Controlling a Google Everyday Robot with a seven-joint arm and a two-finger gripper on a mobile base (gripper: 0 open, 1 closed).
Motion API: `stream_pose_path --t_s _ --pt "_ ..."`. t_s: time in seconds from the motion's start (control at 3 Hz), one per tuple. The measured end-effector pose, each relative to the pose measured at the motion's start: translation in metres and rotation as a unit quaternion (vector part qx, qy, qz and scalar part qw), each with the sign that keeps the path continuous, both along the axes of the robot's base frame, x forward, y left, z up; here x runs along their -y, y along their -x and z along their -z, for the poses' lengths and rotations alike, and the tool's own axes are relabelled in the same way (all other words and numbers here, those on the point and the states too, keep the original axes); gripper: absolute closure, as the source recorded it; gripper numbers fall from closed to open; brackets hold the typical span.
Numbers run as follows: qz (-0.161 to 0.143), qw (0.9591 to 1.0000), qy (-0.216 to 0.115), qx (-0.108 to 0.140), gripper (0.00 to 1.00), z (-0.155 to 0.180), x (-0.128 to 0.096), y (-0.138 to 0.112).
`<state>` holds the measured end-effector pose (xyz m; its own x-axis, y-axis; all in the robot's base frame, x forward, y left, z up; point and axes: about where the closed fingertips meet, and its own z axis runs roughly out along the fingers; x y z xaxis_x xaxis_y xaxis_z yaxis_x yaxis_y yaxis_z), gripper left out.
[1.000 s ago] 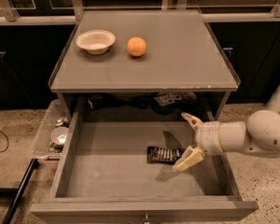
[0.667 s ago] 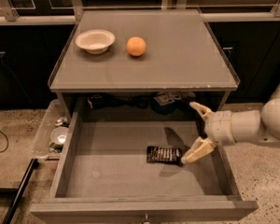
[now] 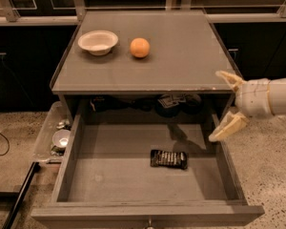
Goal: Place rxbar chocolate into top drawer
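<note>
Rightward, gripper point(image 3: 217, 106), fingers point(image 3: 229, 127) apart, over top drawer point(image 3: 226, 168) wall; rxbar chocolate point(image 3: 168, 159) inside; orange point(image 3: 139, 47), bowl point(image 3: 98, 41) above.

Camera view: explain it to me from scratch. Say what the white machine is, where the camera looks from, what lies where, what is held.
This one picture looks down from above and in front of a grey wooden cabinet; where the camera is mounted is not known. Its wide shallow grey drawer is pulled out. The white limb entering from the right is a robot's arm. It ends in a two-finger pincer, which hangs over the drawer's right side, fingers spread, holding nothing. On the drawer's bottom lies a small flat bar in a black wrapper, apart from the pincer. On the cabinet's flat grey top stand a white bowl and a round orange fruit. A clear plastic bin of small items sits at the left, beside the drawer.
</note>
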<state>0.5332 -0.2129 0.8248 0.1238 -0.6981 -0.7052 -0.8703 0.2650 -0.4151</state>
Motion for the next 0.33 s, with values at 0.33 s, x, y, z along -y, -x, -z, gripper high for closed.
stream_pose_path --t_s 0.33 --pt "0.001 1.0 -0.001 0.004 0.0 -0.005 0.0013 -0.0022"
